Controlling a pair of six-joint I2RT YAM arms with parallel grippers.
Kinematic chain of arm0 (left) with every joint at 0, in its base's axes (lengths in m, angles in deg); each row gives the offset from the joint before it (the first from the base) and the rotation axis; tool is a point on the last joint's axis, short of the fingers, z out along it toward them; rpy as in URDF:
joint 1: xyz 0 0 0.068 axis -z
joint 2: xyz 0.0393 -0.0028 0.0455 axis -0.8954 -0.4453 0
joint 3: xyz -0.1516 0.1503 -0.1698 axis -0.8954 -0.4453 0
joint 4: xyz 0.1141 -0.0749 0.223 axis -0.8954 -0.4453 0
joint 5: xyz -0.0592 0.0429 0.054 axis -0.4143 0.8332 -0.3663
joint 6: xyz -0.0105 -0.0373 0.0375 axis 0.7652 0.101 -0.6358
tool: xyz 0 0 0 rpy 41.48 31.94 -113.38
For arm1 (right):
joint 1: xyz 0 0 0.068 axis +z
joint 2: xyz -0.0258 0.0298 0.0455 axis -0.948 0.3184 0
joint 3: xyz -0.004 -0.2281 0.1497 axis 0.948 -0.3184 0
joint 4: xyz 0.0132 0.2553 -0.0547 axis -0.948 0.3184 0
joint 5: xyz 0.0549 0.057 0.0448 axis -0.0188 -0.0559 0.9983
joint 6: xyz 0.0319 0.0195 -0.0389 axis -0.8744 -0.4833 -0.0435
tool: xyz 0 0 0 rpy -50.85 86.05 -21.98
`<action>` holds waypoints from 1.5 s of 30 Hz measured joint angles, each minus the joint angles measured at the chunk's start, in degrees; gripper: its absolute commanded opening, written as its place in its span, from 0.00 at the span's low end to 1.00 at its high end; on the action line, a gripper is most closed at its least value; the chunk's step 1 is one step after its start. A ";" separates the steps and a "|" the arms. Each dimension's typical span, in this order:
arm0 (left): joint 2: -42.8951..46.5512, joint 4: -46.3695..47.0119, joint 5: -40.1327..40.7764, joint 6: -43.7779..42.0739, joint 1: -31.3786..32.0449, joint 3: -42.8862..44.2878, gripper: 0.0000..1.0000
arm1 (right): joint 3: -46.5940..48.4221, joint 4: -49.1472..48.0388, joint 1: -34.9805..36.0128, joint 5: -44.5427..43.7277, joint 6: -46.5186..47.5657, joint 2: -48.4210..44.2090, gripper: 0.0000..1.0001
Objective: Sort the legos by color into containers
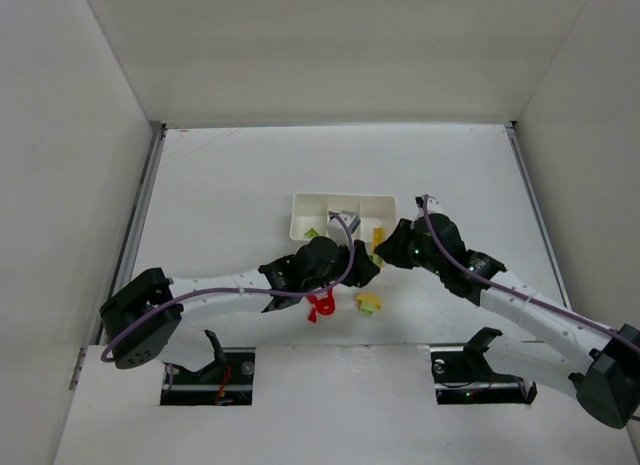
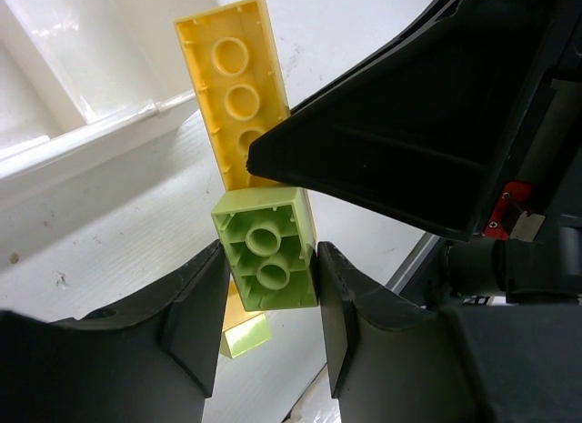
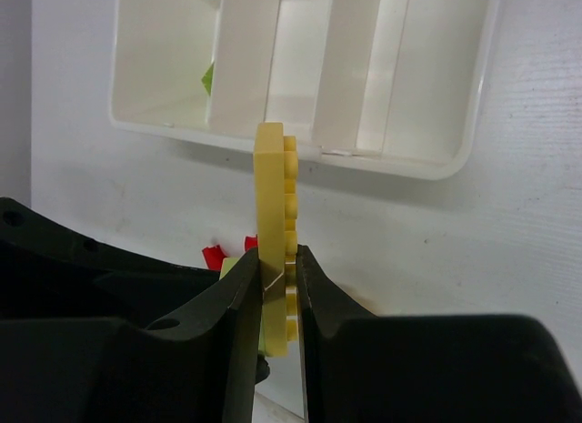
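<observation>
My left gripper point(image 2: 270, 259) is shut on a light green lego point(image 2: 265, 246) with its hollow underside facing the camera. That green lego sits against a long yellow lego point(image 2: 232, 86). My right gripper point(image 3: 275, 259) is shut on the same yellow lego point(image 3: 271, 186), seen edge-on. Both grippers meet just in front of the white tray point(image 1: 300, 207), the left gripper point(image 1: 365, 265) beside the right gripper point(image 1: 386, 253). The tray's compartments show in the right wrist view point(image 3: 446, 123); the left one holds a green lego point(image 3: 208, 77).
A red lego point(image 1: 320, 307) and a small yellow-green lego point(image 1: 369, 303) lie on the table in front of the grippers. The red one also shows in the right wrist view point(image 3: 214, 255). White walls enclose the table on three sides.
</observation>
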 measured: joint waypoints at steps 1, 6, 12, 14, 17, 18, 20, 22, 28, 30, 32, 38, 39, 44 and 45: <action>0.20 -0.07 0.11 0.04 0.00 -0.02 0.21 | 0.00 -0.11 -0.20 -0.04 -0.02 0.02 0.13; 1.88 -0.15 0.57 0.31 -0.31 -0.66 0.20 | -0.04 -1.46 -0.44 0.31 -0.63 0.15 0.13; 3.17 1.66 -0.26 2.40 -1.29 -2.10 0.20 | -0.04 -2.51 -1.57 2.21 -1.31 0.31 0.13; 3.17 2.38 -0.76 3.21 -1.55 -2.51 0.20 | -0.04 -2.54 -1.70 2.47 -1.31 0.46 0.13; 3.17 3.85 -1.90 5.05 -2.21 -3.48 0.18 | -0.04 -2.58 -1.79 2.69 -1.29 0.68 0.13; 3.17 4.68 -2.64 5.81 -2.64 -3.91 0.17 | -0.04 -2.58 -1.88 2.86 -1.29 0.70 0.13; 3.19 6.88 -4.68 7.76 -3.74 -4.87 0.16 | -0.04 -2.60 -2.29 2.56 -0.85 0.68 0.13; 3.58 9.66 -7.02 9.79 -4.70 -5.53 0.14 | -0.50 -2.36 -3.34 1.66 -0.31 0.70 0.13; 6.14 14.10 -10.05 12.96 -5.68 -6.01 0.14 | -1.66 -1.31 -5.16 0.52 0.57 0.57 0.13; 7.41 14.14 -10.38 13.00 -6.10 -6.01 0.14 | -1.70 -1.11 -5.18 0.39 0.72 0.26 0.13; 8.68 13.62 -10.23 12.94 -7.37 -6.01 0.15 | -1.70 -1.01 -5.16 0.35 0.94 -0.26 0.14; 10.86 5.18 -2.01 11.26 -14.32 -5.51 0.20 | -1.70 -0.68 -5.16 -0.26 1.33 -1.95 0.14; 10.75 2.80 0.13 10.73 -15.28 -4.94 0.20 | -1.70 -0.68 -5.14 -0.26 1.38 -2.12 0.14; 7.50 -6.54 10.12 7.08 -18.12 1.01 0.24 | -1.68 -0.61 -5.09 -0.66 2.01 -2.34 0.14; 6.32 -7.67 11.72 6.29 -18.27 2.38 0.24 | -1.68 -0.59 -5.09 -0.72 2.12 -2.29 0.14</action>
